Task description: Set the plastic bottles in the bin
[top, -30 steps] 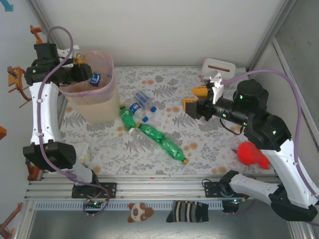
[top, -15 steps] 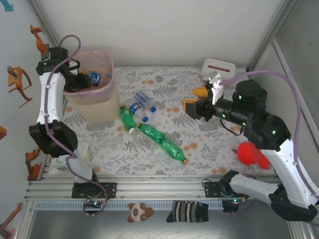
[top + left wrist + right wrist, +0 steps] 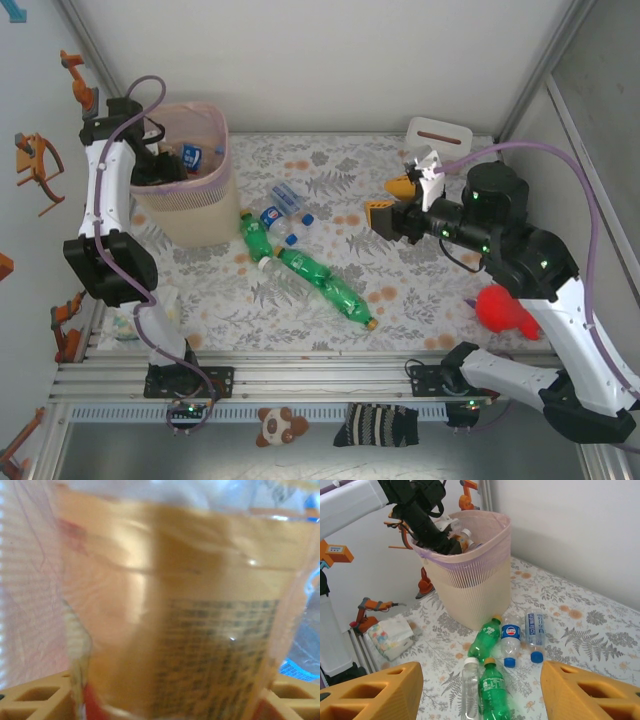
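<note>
The beige bin (image 3: 190,215) with a pink liner stands at the back left. My left gripper (image 3: 158,166) reaches down inside it. In the left wrist view a blurred orange-labelled bottle (image 3: 200,630) spans the gap between my yellow fingers (image 3: 35,700), and I cannot tell whether they grip it. A blue-labelled bottle (image 3: 192,155) lies in the bin. Several bottles lie on the table beside the bin: green ones (image 3: 305,265) (image 3: 486,637) and clear ones (image 3: 272,215) (image 3: 535,630). My right gripper (image 3: 390,200) (image 3: 480,695) hovers open above the table, right of them, with nothing in it.
A white slotted box (image 3: 438,133) stands at the back right. A red toy (image 3: 505,310) sits by the right arm. A tissue packet (image 3: 392,635) lies in front of the bin. A sock (image 3: 378,425) and a small teddy (image 3: 277,425) rest on the front rail.
The left arm has swung round and its wrist has dipped deeper into the bin. The right arm has barely shifted. The bottles on the table lie as before.
</note>
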`<action>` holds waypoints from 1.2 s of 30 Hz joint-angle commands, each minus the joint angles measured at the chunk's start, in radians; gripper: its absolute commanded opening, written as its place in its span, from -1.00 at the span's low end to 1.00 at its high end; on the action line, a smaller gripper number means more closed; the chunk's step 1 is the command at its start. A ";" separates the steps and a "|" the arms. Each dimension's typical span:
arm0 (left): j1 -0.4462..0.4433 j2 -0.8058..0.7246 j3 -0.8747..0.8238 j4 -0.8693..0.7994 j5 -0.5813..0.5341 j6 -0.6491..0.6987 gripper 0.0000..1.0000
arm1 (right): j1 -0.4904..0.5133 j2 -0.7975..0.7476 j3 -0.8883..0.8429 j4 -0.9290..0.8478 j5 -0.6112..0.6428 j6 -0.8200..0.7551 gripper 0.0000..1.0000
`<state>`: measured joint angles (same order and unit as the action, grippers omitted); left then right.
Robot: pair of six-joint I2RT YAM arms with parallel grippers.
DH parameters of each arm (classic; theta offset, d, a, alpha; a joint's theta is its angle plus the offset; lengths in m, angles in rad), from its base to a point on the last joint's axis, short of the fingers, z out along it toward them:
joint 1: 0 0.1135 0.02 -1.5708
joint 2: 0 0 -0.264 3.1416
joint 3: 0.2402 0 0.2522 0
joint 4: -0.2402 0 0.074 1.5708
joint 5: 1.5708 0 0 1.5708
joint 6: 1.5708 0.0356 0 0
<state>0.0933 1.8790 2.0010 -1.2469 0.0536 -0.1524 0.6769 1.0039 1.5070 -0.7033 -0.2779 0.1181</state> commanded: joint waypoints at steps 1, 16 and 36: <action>-0.003 -0.002 0.043 -0.034 0.017 -0.006 0.43 | -0.004 -0.002 -0.005 0.006 0.014 -0.010 0.25; -0.003 -0.095 0.115 -0.043 0.117 -0.018 0.50 | -0.004 0.015 -0.026 0.001 0.023 -0.004 0.25; -0.039 -0.448 -0.115 0.181 0.411 -0.154 0.45 | 0.000 0.247 -0.013 -0.141 0.045 0.031 0.08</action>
<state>0.0639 1.4845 1.9446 -1.1355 0.3954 -0.2535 0.6769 1.2224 1.4895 -0.8093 -0.2600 0.1349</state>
